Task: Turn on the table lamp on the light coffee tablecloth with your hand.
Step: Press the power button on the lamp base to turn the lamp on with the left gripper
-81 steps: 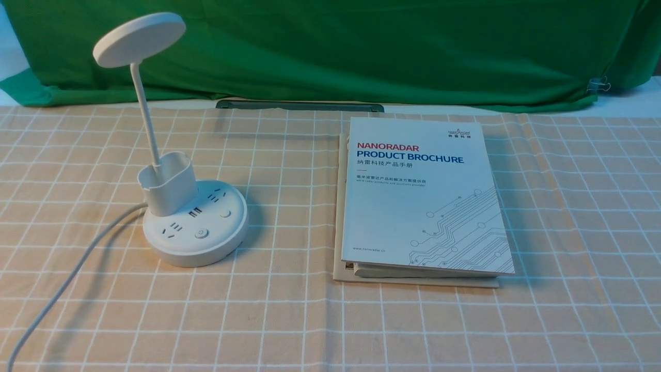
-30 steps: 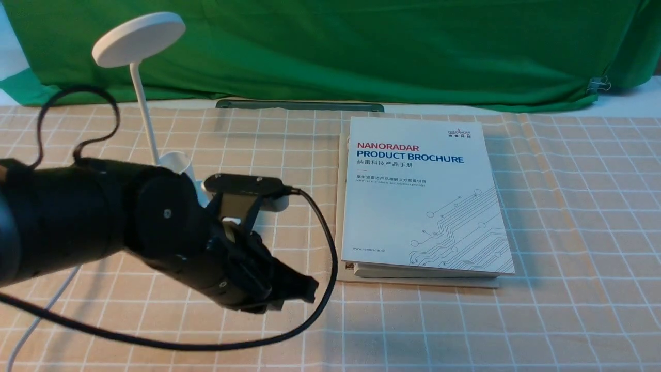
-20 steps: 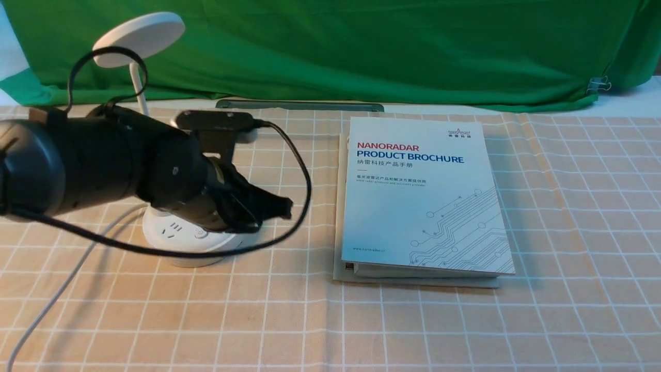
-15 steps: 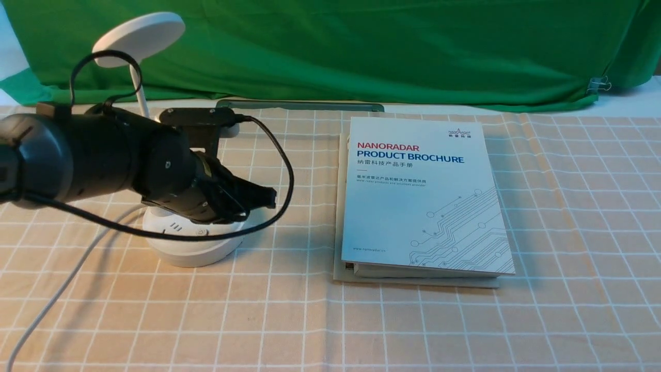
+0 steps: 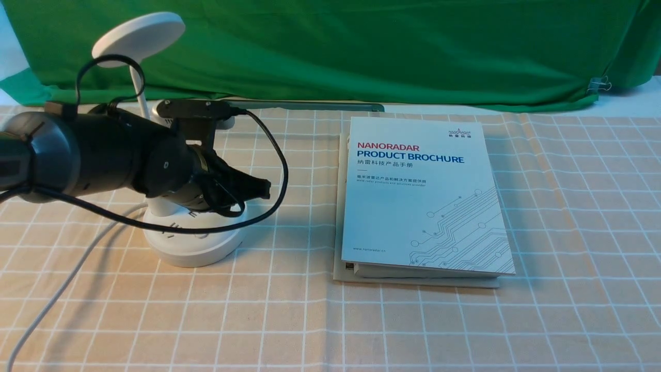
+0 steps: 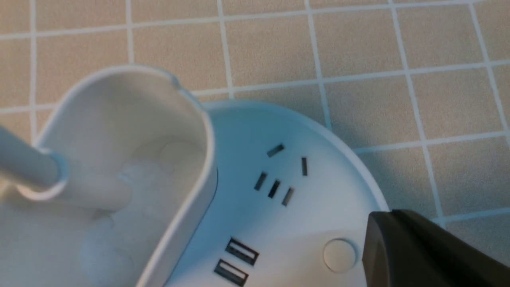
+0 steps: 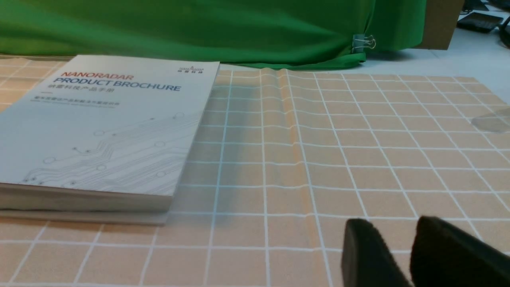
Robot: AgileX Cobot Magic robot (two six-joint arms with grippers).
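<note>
The white table lamp stands at the left on the light coffee tablecloth (image 5: pixel 392 320); its disc head (image 5: pixel 138 37) is unlit. My left arm, the hand, crosses in front of the pen-holder cup and over the round base (image 5: pixel 188 247). My left gripper (image 5: pixel 264 188) is shut and empty, its tip over the base's right edge. In the left wrist view the gripper (image 6: pixel 378 243) sits just beside a round button (image 6: pixel 339 255), near the sockets and USB ports, with the cup (image 6: pixel 119 159) alongside. My right gripper (image 7: pixel 398 243) hangs low over bare cloth with a narrow gap between its fingers.
A white product brochure (image 5: pixel 421 194) lies on a thin booklet right of the lamp; it also shows in the right wrist view (image 7: pixel 103 127). The lamp's white cord (image 5: pixel 57 294) runs to the front left. A green backdrop cloth (image 5: pixel 361 51) hangs behind.
My left arm came into view from the left and went down over the lamp's base. The lamp and brochure have not moved.
</note>
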